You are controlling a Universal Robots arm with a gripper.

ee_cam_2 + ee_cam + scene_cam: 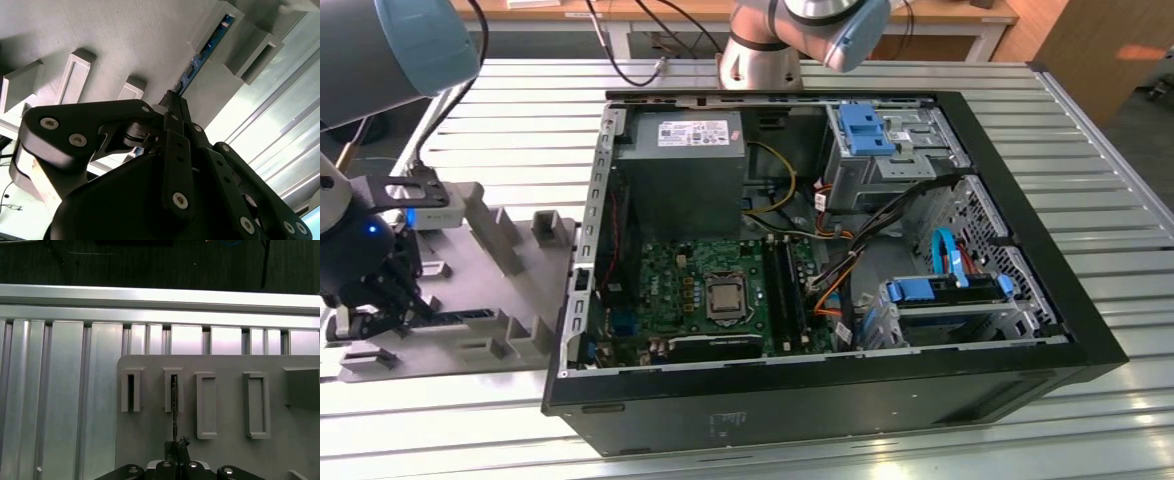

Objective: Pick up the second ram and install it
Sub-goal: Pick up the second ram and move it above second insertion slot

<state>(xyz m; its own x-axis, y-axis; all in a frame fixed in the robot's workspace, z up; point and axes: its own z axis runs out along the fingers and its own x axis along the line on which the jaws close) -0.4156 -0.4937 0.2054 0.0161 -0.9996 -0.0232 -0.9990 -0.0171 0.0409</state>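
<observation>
Second wrist view shows me the gripper [172, 100] with its fingers pressed together on the second ram [200, 57], which sits on edge in a slot of the grey holder [125, 35]. In the exterior view I see this holder at 9 o'clock from the computer case [1067, 330].

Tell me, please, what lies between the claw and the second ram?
Nothing: in both wrist views the claw is closed directly on the second ram, which stands slotted in the grey holder.
</observation>
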